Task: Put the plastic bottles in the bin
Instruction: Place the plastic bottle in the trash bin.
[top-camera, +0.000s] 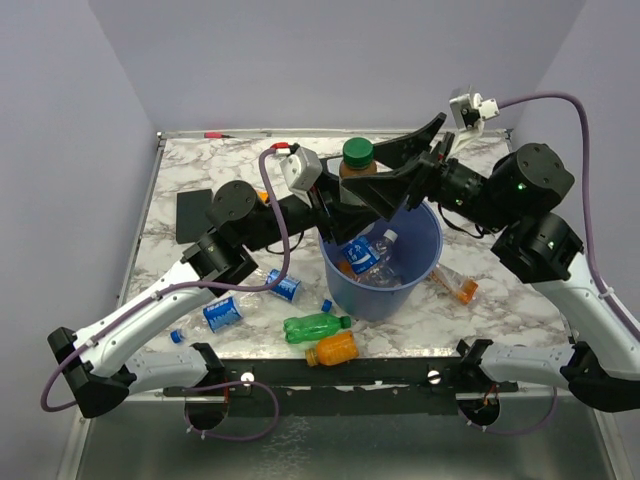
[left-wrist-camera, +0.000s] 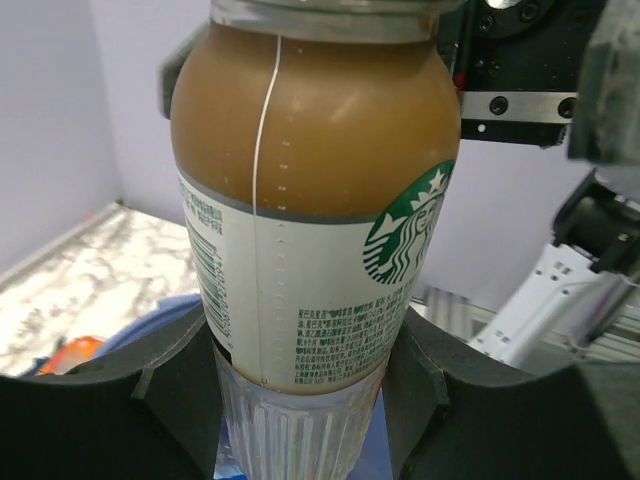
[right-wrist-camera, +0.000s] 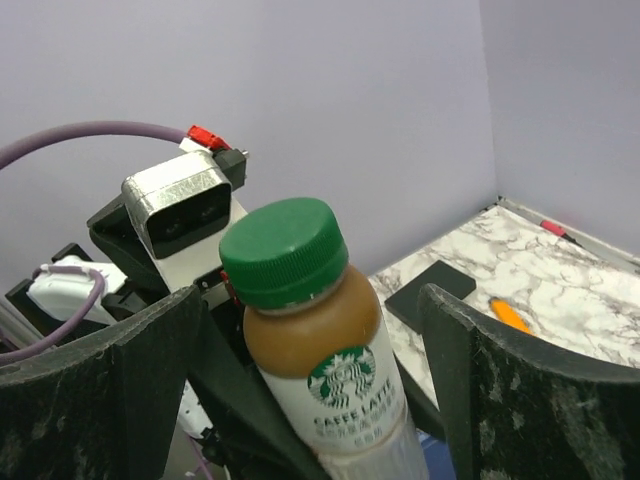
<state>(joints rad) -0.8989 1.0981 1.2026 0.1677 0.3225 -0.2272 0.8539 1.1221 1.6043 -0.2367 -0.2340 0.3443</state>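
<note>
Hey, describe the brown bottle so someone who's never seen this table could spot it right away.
Find the big blue bin in the middle of the marble table. Just above its far rim, the left gripper holds the brown bottle upright. It alone has a brown upper part, a white label and a broad green cap.

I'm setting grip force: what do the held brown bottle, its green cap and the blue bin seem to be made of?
Brown bottle: probably clear, glossy plastic, judging by the ribbed see-through base and the shine on its shoulder. It has a printed film label.
Green cap: opaque plastic, with even colour and a soft sheen.
Blue bin: smooth moulded plastic, slightly glossy. It looks rigid, though I can't be sure.
</note>
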